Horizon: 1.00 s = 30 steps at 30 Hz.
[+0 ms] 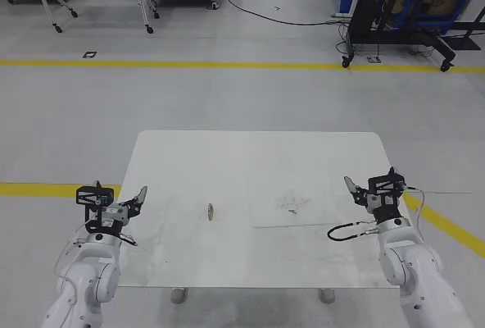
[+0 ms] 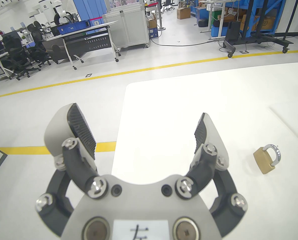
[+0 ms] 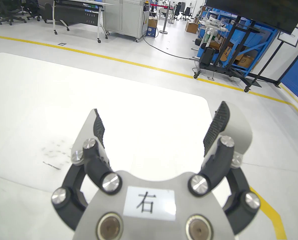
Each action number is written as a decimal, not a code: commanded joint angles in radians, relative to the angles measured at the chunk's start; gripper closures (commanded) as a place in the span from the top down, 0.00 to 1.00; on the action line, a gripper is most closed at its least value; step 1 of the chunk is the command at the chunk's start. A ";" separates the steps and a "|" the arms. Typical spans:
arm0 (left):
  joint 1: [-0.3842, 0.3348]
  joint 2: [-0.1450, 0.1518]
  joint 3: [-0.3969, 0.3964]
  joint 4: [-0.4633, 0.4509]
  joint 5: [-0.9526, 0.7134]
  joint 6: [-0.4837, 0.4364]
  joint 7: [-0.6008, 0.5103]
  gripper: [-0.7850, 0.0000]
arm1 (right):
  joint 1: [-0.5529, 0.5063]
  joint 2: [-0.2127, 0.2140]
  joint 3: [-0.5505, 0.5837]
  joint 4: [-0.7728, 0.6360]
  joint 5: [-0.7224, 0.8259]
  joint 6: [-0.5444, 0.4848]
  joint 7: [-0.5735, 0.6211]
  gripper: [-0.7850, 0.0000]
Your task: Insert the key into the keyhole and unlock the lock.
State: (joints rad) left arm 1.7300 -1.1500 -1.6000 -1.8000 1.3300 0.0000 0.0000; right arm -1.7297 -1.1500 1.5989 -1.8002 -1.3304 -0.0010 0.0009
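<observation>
Your left gripper [image 2: 139,116] is spread wide and holds nothing, sitting at the left edge of the table [image 1: 251,160]. The right gripper [image 3: 159,111] is also wide and empty, at the right edge. The brass padlock [image 1: 211,211] lies on the table left of centre, nearer your left claw. A thin dark sliver [image 3: 51,165] sits beside the scuff marks [image 3: 55,148] right of centre; it's too small to tell if it's the key. A black wheeled stand [image 1: 398,41] is on the floor well beyond the far right corner.

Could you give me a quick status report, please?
Left gripper open, right gripper open, both empty. Padlock lying on table between them, untouched. Nothing blocking it.
</observation>
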 commanded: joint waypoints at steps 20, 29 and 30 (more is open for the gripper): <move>0.000 0.000 0.000 0.000 0.000 0.000 0.000 1.00 | 0.190 -0.011 -0.195 0.092 -0.164 -0.088 0.255 1.00; 0.000 0.000 0.000 0.000 0.000 0.000 0.000 1.00 | 0.360 0.008 -0.301 0.291 -0.481 -0.411 0.104 1.00; 0.000 0.000 0.000 0.000 0.000 0.000 0.000 1.00 | 0.372 0.011 -0.305 0.315 -0.507 -0.432 0.069 1.00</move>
State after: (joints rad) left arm 1.7300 -1.1500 -1.6000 -1.8000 1.3300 0.0000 0.0000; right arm -1.3676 -1.1408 1.3066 -1.5024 -1.7796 -0.4199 0.1331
